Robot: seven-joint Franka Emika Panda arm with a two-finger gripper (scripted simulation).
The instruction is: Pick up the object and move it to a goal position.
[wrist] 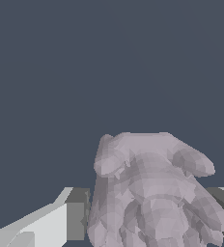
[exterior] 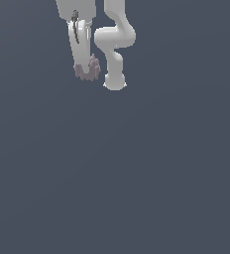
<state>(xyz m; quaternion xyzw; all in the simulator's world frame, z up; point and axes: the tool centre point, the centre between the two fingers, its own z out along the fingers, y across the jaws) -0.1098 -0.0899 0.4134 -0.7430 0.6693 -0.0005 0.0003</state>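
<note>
Jaws of the white gripper [exterior: 87, 74] are closed on the lump [exterior: 88, 70], which sits between the two fingers [wrist: 75, 214] in the wrist view. Seen from outside, the knobbly greyish-mauve lump hangs at the gripper's tip, beside the arm's white base [exterior: 115, 82].

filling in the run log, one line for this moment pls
arm: raised | gripper: shut on lump | lump: between fingers
</note>
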